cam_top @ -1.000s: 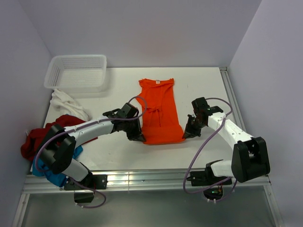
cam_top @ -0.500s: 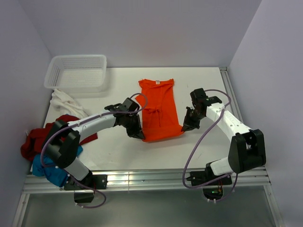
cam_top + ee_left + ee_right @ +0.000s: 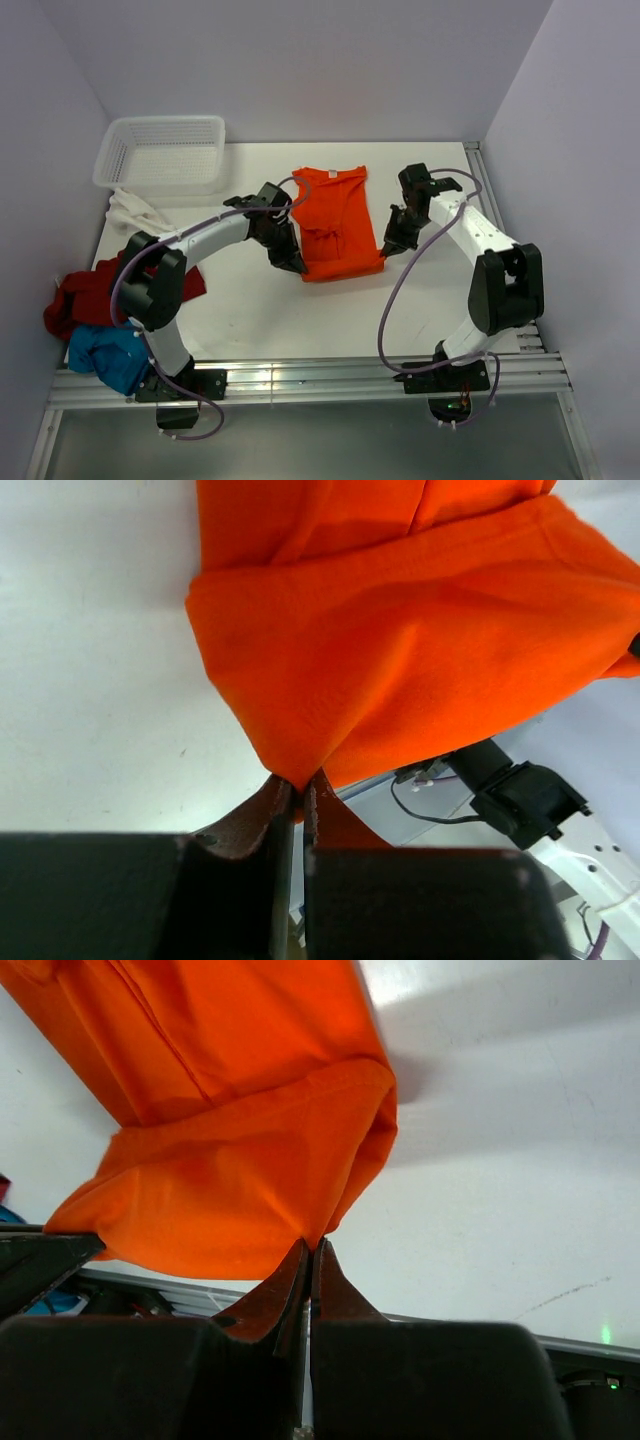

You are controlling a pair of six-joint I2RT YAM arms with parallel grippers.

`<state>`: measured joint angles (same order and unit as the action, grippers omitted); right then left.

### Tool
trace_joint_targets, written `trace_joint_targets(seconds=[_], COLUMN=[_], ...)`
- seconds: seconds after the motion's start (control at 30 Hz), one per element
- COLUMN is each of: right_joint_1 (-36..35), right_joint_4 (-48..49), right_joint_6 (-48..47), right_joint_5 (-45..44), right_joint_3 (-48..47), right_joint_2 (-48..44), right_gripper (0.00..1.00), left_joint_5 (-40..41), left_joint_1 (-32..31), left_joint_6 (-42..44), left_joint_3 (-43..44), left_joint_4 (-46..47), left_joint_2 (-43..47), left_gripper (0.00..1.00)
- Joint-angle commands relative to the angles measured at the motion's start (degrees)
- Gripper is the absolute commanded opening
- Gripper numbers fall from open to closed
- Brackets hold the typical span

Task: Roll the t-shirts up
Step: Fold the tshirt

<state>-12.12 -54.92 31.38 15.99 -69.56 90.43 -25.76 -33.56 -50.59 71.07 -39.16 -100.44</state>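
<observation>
t-shirts sit in two places on your tabletop. at the far left edge a red shirt, a blue shirt and a white shirt lie heaped, the white one just in front of the basket. both hands are well apart from them. the orange shirt lies in the middle, its long axis running from your arms' bases toward the back wall, collar at the far end, with the near end doubled back over the body.

your left hand is at that near end's left corner, arm bent in from the left. its fingers are almost together with only a slit between them, and the cloth's corner is nipped at their tips. your right hand mirrors it at the right corner, arm reaching forward and curling inward, fingers pressed tight on the cloth's corner. each hand is at its own corner, so neither is nearer, and the fold spans between them, across the shirt.

the roll, i judge, goes away from you along the long axis toward the collar. keep both hands level or it will skew. the left grip looks thin and may slip.
</observation>
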Motion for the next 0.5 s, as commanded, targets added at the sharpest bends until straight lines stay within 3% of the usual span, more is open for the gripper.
trace_joint_targets(seconds=[0.0, 0.47], right_joint_1=[0.7, 1.8], right_joint_4=[-1.6, -3.7], right_joint_6=[-1.1, -0.9], right_joint_5=[-0.2, 0.4], right_joint_3=[-5.5, -18.2], right_joint_2=[2.3, 14.0], right_gripper=[0.0, 0.0], left_joint_5=[-3.1, -8.3], left_joint_1=[2.0, 6.5], left_joint_6=[2.7, 2.7], left_joint_3=[3.8, 11.5], left_joint_4=[-2.2, -2.3], left_joint_2=[-1.9, -8.9], left_gripper=[0.09, 0.14])
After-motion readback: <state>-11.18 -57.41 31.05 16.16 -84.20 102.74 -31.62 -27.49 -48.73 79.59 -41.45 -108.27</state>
